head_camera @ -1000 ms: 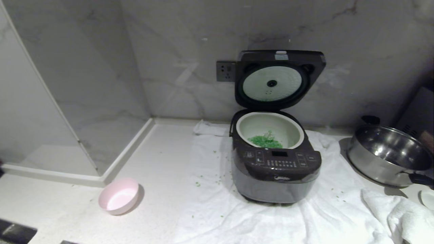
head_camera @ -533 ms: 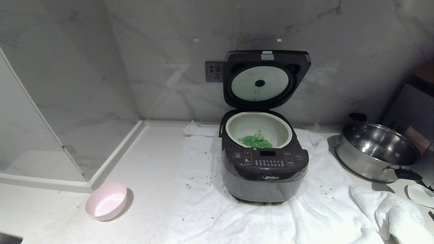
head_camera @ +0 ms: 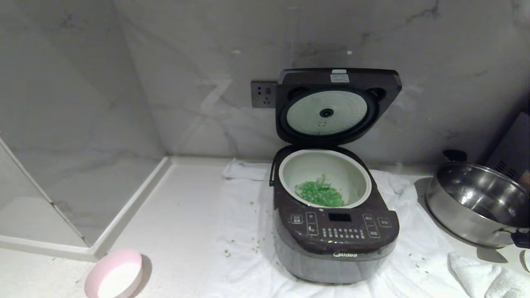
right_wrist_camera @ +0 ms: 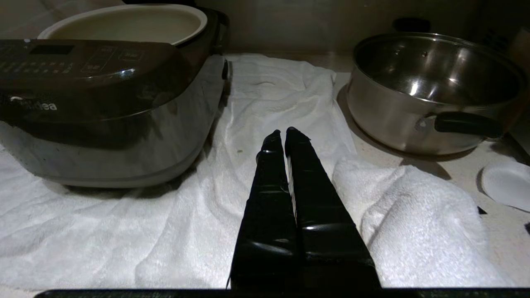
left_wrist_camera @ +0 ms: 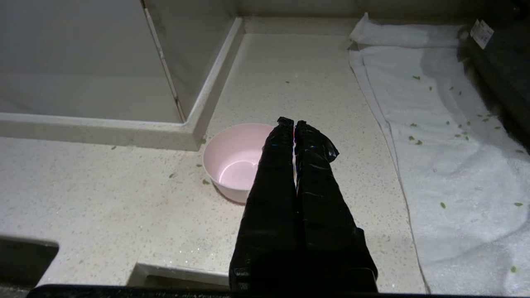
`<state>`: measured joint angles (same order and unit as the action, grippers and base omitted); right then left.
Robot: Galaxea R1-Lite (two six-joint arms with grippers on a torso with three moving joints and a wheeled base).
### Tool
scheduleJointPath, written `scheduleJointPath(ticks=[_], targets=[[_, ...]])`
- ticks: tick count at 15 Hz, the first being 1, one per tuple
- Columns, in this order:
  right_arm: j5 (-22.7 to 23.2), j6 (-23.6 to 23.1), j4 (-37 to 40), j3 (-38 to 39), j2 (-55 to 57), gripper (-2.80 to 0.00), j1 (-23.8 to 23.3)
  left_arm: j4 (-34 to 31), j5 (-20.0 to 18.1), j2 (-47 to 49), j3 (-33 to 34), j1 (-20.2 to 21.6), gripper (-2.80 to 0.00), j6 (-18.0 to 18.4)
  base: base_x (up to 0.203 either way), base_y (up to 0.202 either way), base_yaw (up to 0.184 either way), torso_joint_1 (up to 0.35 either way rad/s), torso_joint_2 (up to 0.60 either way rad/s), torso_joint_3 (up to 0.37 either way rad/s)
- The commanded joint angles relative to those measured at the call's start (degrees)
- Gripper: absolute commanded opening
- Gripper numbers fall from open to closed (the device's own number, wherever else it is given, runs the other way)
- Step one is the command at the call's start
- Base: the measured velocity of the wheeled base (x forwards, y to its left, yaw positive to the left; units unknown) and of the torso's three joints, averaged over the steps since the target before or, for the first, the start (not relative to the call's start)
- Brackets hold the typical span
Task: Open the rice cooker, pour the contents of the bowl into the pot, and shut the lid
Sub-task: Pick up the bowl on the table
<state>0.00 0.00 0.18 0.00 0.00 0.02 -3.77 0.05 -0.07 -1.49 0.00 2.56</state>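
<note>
The rice cooker [head_camera: 335, 244] stands on a white towel with its lid [head_camera: 337, 105] swung up against the wall. Inside, the pale pot [head_camera: 352, 169] holds a heap of chopped green bits [head_camera: 319, 193]. The pink bowl [head_camera: 114, 277] sits empty on the counter at the front left, also seen as the bowl [left_wrist_camera: 232, 159] in the left wrist view. My left gripper [left_wrist_camera: 293, 122] is shut with nothing in it, hanging over the counter just beside the bowl. My right gripper [right_wrist_camera: 282, 132] is shut and empty above the towel, between the cooker [right_wrist_camera: 103, 99] and a steel pan. Neither arm shows in the head view.
A large steel pan [head_camera: 476, 203] with black handles stands right of the cooker. The white towel [head_camera: 248, 256] covers the counter, bunched at the front right. Green bits [head_camera: 242, 242] lie scattered left of the cooker. A raised ledge [head_camera: 124, 215] bounds the left. A wall socket [head_camera: 263, 94] sits behind.
The whole head view has shifted: the cooker now looks larger and lower, and the bowl has slid toward the bottom left corner. That is the camera moving; nothing on the counter has moved.
</note>
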Motion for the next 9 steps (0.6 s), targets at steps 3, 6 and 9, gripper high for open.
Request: scheduleJointPath(ticks=[3, 6, 9], targets=[[0.0, 0.0, -0.06, 0.09, 0.0, -2.8, 0.05, -0.49, 0.14, -0.01, -0.45, 0.1, -2.8, -0.27, 0.0, 0.0, 0.0, 0.0, 0.0, 0.0], [0.0, 0.0, -0.01, 0.09, 0.0, -2.8, 0.06, -3.36, -0.02, 6.51, -6.09, 0.14, -2.8, -0.52, 0.0, 0.0, 0.0, 0.0, 0.0, 0.0], [0.0, 0.0, -0.01, 0.09, 0.0, -2.8, 0.06, -4.84, -0.15, 20.94, -14.11, 0.32, -2.8, -2.31, 0.0, 0.0, 0.0, 0.0, 0.0, 0.0]])
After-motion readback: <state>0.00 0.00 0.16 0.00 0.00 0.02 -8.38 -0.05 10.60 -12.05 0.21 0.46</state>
